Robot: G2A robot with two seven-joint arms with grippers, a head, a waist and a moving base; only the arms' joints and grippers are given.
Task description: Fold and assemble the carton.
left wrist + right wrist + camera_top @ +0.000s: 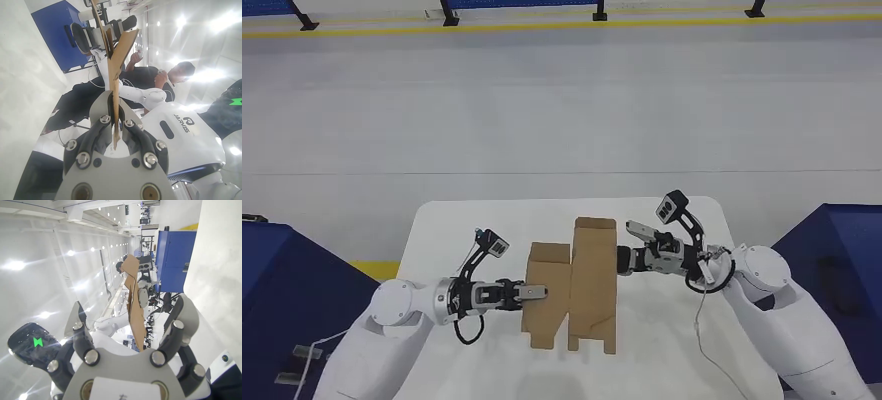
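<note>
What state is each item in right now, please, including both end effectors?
carton: mostly flat, not yet assembled, one flap splayed outward.
left end effector: shut on the carton's edge.
right end effector: open, fingers spread wide on either side of the carton's opposite edge.

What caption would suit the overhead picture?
Left jaws clamp one edge of a brown cardboard carton over a white table; right jaws stand open around the opposite edge.
</note>
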